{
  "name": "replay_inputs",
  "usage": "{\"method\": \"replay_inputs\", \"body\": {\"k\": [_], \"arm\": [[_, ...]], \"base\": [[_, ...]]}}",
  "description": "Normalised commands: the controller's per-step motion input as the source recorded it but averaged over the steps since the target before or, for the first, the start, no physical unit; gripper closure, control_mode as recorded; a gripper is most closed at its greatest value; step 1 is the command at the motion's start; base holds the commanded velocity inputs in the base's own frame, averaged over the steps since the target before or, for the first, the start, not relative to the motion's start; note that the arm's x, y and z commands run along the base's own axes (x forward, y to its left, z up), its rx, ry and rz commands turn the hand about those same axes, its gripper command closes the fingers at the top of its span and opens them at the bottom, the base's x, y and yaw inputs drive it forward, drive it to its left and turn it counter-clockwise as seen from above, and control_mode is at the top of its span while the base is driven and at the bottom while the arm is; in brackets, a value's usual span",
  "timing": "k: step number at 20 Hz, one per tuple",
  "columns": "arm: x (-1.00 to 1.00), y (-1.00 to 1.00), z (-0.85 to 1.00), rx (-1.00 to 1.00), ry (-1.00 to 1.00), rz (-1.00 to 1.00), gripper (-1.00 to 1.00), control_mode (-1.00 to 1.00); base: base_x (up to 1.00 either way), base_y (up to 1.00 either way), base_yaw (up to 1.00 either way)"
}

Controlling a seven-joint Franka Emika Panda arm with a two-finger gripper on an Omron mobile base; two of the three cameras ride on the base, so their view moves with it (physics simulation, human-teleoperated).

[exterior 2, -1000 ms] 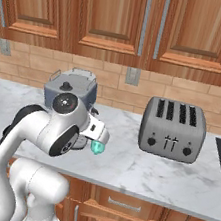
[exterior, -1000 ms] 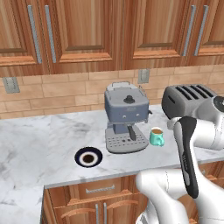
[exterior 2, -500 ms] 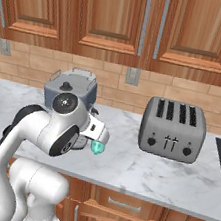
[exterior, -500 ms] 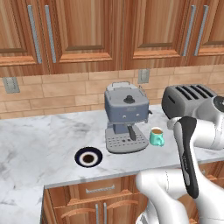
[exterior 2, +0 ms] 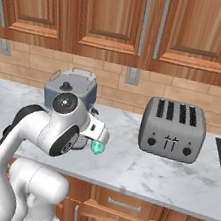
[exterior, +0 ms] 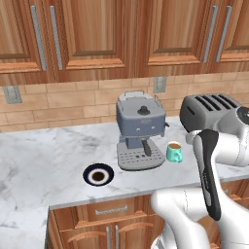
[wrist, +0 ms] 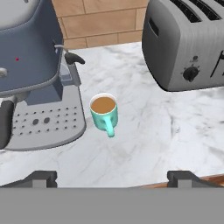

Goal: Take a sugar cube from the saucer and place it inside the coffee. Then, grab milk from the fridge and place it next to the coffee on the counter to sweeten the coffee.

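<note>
1. Here, the coffee is a small, smooth teal mug with a round rim, brown liquid inside and a curved handle that points toward me in my hand view; it stands upright on the counter, a glossy white marble slab with grey veins.
2. My gripper hangs above the counter's front edge with its jaws spread wide and nothing between them; the mug sits ahead of me, well apart from my tips.
3. The saucer, a flat round dark plate with a white-ringed brown centre, lies on the marble to the left of the espresso machine; I cannot make out a sugar cube on it.
4. That machine is a boxy blue-grey block with a perforated metal drip tray, just beside the mug on its left.
5. A brushed grey four-slot toaster with rounded corners stands to the mug's right.
6. Behind runs a tan brick backsplash, with brown wooden cabinets above
</note>
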Motion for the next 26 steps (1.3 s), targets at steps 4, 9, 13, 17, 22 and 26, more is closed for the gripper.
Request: {"method": "replay_inputs", "body": {"k": [4,9,13,17,22,26], "arm": [[0.00,0.00,0.00,0.00,0.00,0.00,-1.00,-1.00],[0.00,0.00,0.00,0.00,0.00,0.00,-1.00,-1.00],[-0.36,0.00,0.00,0.00,0.00,0.00,-1.00,-1.00],[-0.28,0.00,0.03,0.00,-0.02,0.00,-1.00,-1.00],[0.00,0.10,0.31,0.00,0.00,0.00,-1.00,-1.00],[0.00,0.00,0.00,0.00,0.00,0.00,-1.00,1.00]], "base": [[0.00,0.00,0.00],[0.00,0.00,0.00],[0.00,0.00,0.00],[0.00,0.00,0.00],[0.00,0.00,0.00],[-0.01,0.00,0.00]]}}
